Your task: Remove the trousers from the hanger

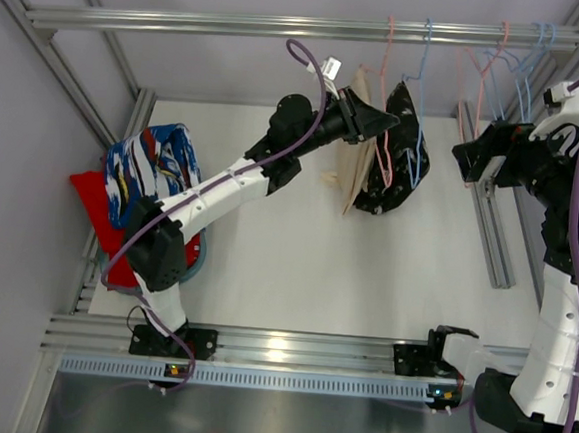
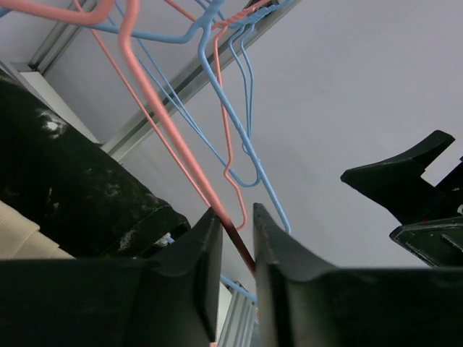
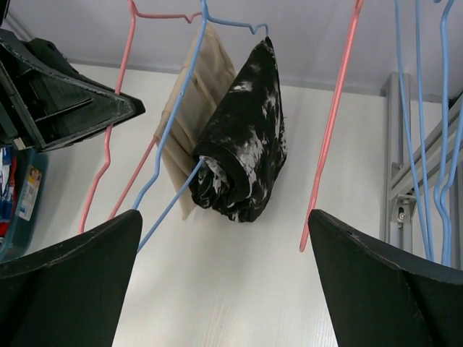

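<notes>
From above, my left claw (image 1: 377,123) sits just left of the black white-flecked cloth garment (image 1: 394,165), the plain beige folded trousers (image 1: 351,181) hang against its left side, and the blue, white-and-red patterned trousers (image 1: 153,171) lie well to its left. In my left wrist view, the jaws stand narrow around a thin pink wire hanger (image 2: 170,126), but I cannot tell whether they pinch it. In my right wrist view, my right claw (image 3: 224,217) gapes wide before the garment.

Two garments hang far back: one beige trousers (image 3: 192,101), one dark speckled garment (image 3: 246,137). One blue patterned trousers (image 1: 148,170) lies left. Wire hangers (image 2: 160,108) overlap beyond counting.
</notes>
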Controlling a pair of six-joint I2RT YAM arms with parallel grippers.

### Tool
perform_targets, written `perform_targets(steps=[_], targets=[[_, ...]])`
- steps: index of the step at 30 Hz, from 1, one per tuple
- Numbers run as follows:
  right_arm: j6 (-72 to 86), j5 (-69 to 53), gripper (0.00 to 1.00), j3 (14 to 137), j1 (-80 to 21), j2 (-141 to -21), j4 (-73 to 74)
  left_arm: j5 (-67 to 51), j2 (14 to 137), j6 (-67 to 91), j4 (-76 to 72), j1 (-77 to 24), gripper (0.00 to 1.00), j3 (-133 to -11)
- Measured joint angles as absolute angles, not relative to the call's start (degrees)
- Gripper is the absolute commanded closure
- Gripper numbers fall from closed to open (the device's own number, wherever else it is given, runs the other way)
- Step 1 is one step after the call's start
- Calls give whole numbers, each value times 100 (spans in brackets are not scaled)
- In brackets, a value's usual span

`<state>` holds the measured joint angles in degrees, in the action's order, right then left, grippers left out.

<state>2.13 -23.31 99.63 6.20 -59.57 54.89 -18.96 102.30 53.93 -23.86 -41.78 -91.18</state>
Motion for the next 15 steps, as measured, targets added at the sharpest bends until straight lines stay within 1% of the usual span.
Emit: perform_targets(steps=[3,5,9,15], targets=[[217,-2349,1,9963,620,-5966,5489,-1896,10256,5627,-2311,-4191,100,-9150],[217,-2359,1,9961,620,-5966,5489,-1717,10318,5756,-2279,-4193,100,-9150],[261,-2425,1,9887,620,-5964,5457,-1719,10366,5725,-2259,-4075,100,-9240],[375,-2720,1,9791,620,-5979,5404,-2005,10363,5690,-2187,-4047,100,-9826]])
